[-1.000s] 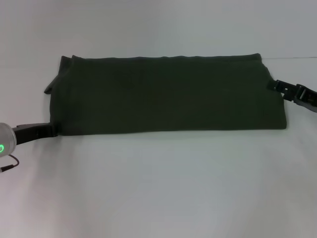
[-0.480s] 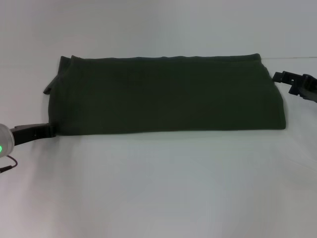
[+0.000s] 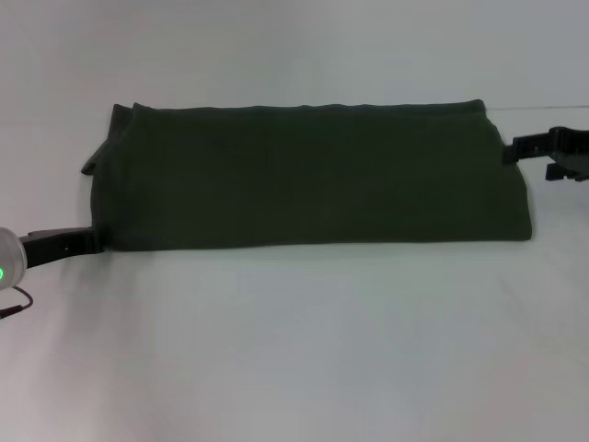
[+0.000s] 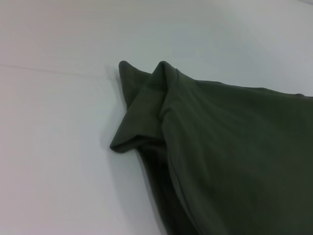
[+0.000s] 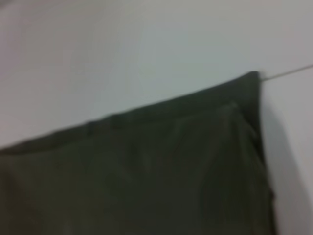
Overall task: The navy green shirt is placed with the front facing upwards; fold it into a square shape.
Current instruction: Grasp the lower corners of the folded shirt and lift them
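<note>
The navy green shirt [image 3: 308,175] lies folded into a long flat band across the table, plain green side up, with no lettering showing. A sleeve flap [image 4: 139,129] sticks out at its far left end. My left gripper [image 3: 81,243] rests low on the table, touching the band's near left corner. Just off the band's right edge near the far corner, my right gripper [image 3: 529,158] hovers open and holds nothing. The right wrist view shows the shirt's far right corner [image 5: 247,85].
The white table [image 3: 304,350] stretches wide in front of the shirt. A faint seam line [image 3: 538,108] runs along the table at the far right. A thin cable [image 3: 14,307] hangs by the left arm.
My right gripper has turned at the shirt's right edge, barely shifting. The left gripper and the shirt have stayed put.
</note>
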